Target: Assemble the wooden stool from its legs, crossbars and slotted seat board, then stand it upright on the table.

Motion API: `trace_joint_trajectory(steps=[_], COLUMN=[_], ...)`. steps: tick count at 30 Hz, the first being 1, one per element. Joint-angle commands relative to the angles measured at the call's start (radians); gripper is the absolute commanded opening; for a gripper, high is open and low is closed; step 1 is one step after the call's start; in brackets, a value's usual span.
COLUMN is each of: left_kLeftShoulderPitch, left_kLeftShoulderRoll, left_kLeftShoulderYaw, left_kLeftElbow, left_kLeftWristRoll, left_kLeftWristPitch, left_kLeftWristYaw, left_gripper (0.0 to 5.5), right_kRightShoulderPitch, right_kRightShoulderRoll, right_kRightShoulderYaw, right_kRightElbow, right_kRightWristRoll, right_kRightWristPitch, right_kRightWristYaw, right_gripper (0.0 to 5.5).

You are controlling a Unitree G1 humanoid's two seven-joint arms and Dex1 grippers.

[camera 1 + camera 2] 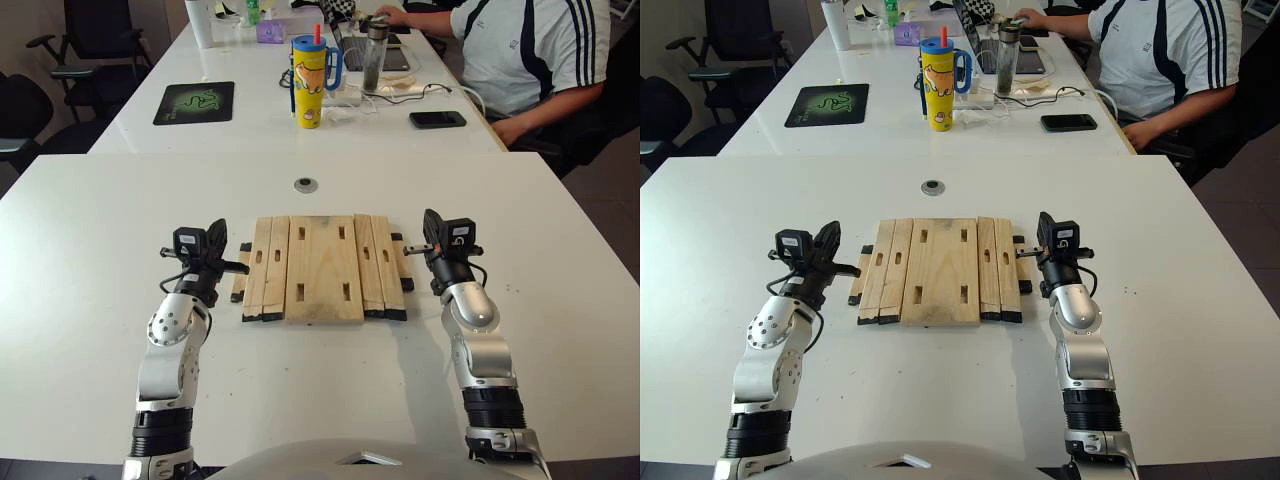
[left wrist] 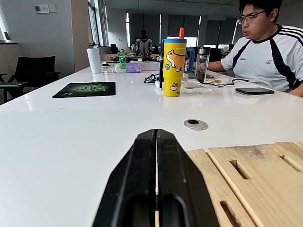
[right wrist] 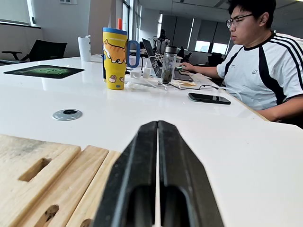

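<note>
Left gripper [image 1: 217, 232] and right gripper [image 1: 433, 225] sit at either side of the slotted seat board [image 1: 323, 268], which lies flat on the white worktop [image 1: 120, 230] between narrower wooden slats [image 1: 268, 265]. From the left wrist, its fingers [image 2: 137, 179] are pressed together, empty, just beside the slats. From the right wrist, that gripper is likewise closed, holding nothing.

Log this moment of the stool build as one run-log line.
stage: unassembled | slotted seat board: lying flat | left gripper: shut, empty, beside left planks | right gripper: shut, empty, beside right planks
</note>
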Motion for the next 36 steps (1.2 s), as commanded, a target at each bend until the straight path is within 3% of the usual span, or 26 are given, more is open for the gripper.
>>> trace_joint_trajectory(steps=[1, 9, 16, 26, 36], left_kLeftShoulderPitch=[-0.004, 0.013, 0.08, 0.165, 0.196], left_kLeftShoulderRoll=[0.012, 0.051, 0.21, 0.348, 0.352], left_kLeftShoulderYaw=[0.008, 0.024, 0.078, -0.013, -0.077], left_kLeftElbow=[0.002, -0.008, -0.048, -0.041, 0.009], left_kLeftWristRoll=[-0.006, -0.046, -0.209, -0.193, -0.108], left_kLeftWristPitch=[0.018, 0.063, 0.222, 0.302, 0.281], left_kLeftWristYaw=[-0.003, -0.058, -0.277, -0.436, -0.42], left_gripper=[0.0, 0.0, 0.0, 0.0, 0.0], right_kRightShoulderPitch=[-0.015, -0.023, -0.012, -0.003, -0.017], right_kRightShoulderRoll=[-0.009, -0.01, -0.008, -0.008, -0.017], right_kRightShoulderYaw=[-0.006, -0.006, -0.01, -0.013, -0.01], right_kRightElbow=[0.011, 0.016, 0.007, -0.002, 0.008], right_kRightWristRoll=[0.0, -0.001, -0.003, -0.005, -0.002], right_kRightWristPitch=[0.0, -0.001, 0.0, -0.001, 0.003], right_kRightWristYaw=[0.004, 0.005, -0.003, -0.01, 0.003], right_gripper=[0.02, 0.02, 0.02, 0.02, 0.02])
